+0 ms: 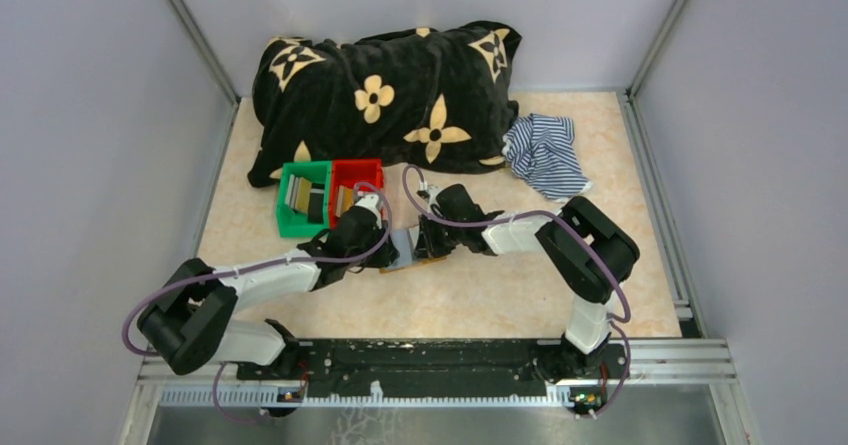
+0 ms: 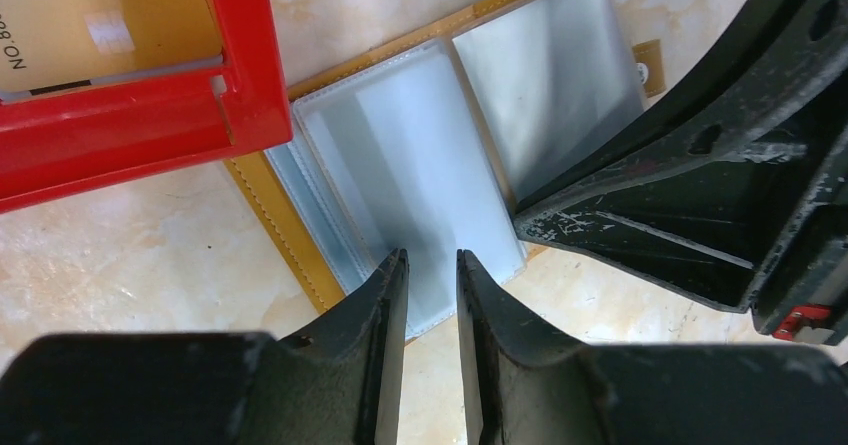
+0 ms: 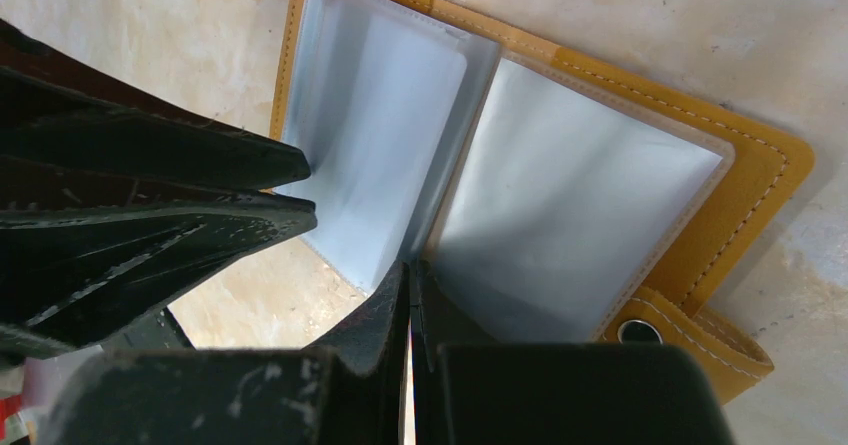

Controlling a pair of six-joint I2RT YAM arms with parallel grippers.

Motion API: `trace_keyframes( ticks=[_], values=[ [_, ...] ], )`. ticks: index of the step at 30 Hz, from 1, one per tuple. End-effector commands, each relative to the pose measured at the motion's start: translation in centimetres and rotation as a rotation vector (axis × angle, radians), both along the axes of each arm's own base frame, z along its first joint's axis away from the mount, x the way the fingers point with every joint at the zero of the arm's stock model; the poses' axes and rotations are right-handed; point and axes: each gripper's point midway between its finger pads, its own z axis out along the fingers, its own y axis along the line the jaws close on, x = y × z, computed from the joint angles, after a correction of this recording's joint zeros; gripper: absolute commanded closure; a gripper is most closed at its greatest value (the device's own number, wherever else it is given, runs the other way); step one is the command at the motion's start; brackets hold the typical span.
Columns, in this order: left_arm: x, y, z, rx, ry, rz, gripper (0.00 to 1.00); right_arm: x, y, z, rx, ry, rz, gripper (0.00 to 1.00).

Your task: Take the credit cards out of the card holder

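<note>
The card holder (image 1: 405, 252) lies open on the table between both grippers, a tan wallet with grey-blue sleeve panels (image 2: 420, 155) and a snap tab (image 3: 700, 340). No card shows in the sleeves that face up. My left gripper (image 2: 432, 257) hovers over the near edge of the left panel, open by a narrow gap with the panel's edge showing between the fingers. My right gripper (image 3: 411, 268) is shut, its tips resting at the fold between the two panels (image 3: 580, 215). Credit cards stand in the green bin (image 1: 303, 197), and a yellowish one lies in the red bin (image 2: 90, 25).
The red bin (image 1: 357, 180) and green bin (image 1: 288, 215) stand side by side just left of the holder, the red one's corner (image 2: 250, 115) overlapping its edge. A black flowered blanket (image 1: 390, 90) fills the back. A striped blue-white cloth (image 1: 545, 153) lies at the back right.
</note>
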Motion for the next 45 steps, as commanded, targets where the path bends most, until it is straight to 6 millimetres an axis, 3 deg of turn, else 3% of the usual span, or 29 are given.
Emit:
trace_keyframes(
  ticks=[1, 19, 23, 25, 28, 31, 45],
  values=[
    [0.5, -0.6, 0.2, -0.017, -0.007, -0.005, 0.69, 0.4, -0.4, -0.4, 0.006, -0.004, -0.016, 1.0],
    [0.3, -2.5, -1.0, -0.095, 0.013, -0.056, 0.69, 0.1, -0.8, -1.4, 0.008, 0.024, -0.028, 1.0],
    [0.9, -1.2, 0.0, -0.052, -0.013, 0.004, 0.69, 0.1, -0.9, -1.7, 0.008, 0.031, -0.031, 1.0],
    [1.4, 0.2, 0.5, -0.006, -0.03, 0.064, 0.65, 0.1, -0.9, -1.7, 0.012, 0.031, -0.031, 1.0],
    [1.6, 2.2, 0.8, 0.044, -0.041, 0.147, 0.5, 0.1, -0.7, -1.8, 0.016, 0.035, -0.028, 1.0],
    [1.5, 2.7, 0.9, 0.044, -0.046, 0.162, 0.41, 0.1, -0.6, -1.8, 0.021, 0.037, -0.025, 1.0],
    [1.5, 0.2, 0.3, -0.031, -0.021, 0.077, 0.4, 0.0, -0.8, -2.0, 0.016, 0.046, -0.029, 1.0]
  ],
)
